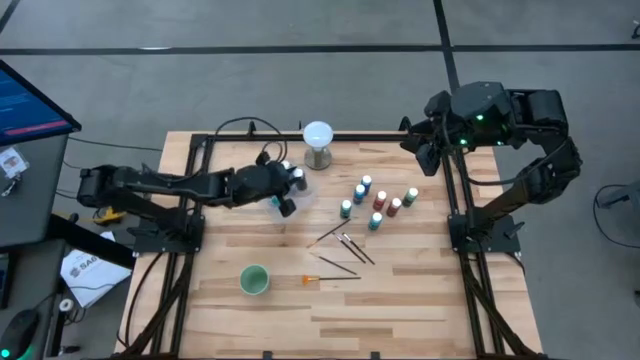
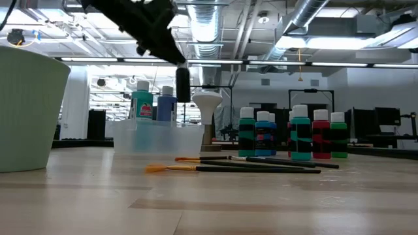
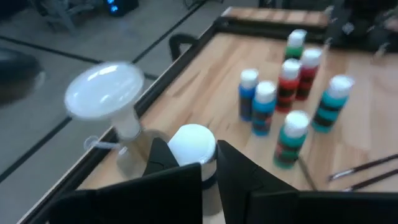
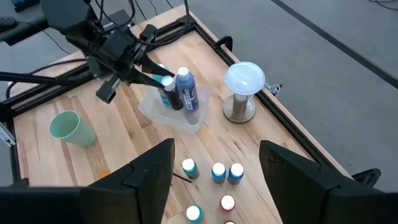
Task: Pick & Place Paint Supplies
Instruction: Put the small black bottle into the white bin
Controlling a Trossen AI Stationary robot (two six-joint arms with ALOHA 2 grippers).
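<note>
Right under the left gripper [image 4: 159, 78] sits the clear tray [image 4: 186, 122], with a teal bottle [image 4: 168, 94] and a blue bottle [image 4: 185, 87] upright inside. The fingers hold a black bottle with a white cap, and the tip is just above the caps. It doesn't touch the teal cap.

- **Tray:** a sideways swing at this height could clip a cap and tip a bottle, or shove the light tray along the table.
- **White globe:** the white globe on its stand [image 1: 318, 142] is close beyond the tray and could get knocked by a wide swing.
- **Loose bottles:** the remaining bottles [image 1: 378, 200] stand well away from this gripper, toward the right arm, and are packed tight. Opened fingers coming down on one may bump its neighbours over.
- **Brushes:** the brushes [image 1: 345, 245] and the orange-tipped brush [image 1: 330, 277] lie flat between the gripper and that cluster. They are thin, probably hard to pinch, and may roll or skid.
- **Green cup:** the green cup [image 1: 254, 280] is well away from this gripper.

The right gripper [image 1: 428, 156] waits high at the far edge with its fingers spread wide and empty.
</note>
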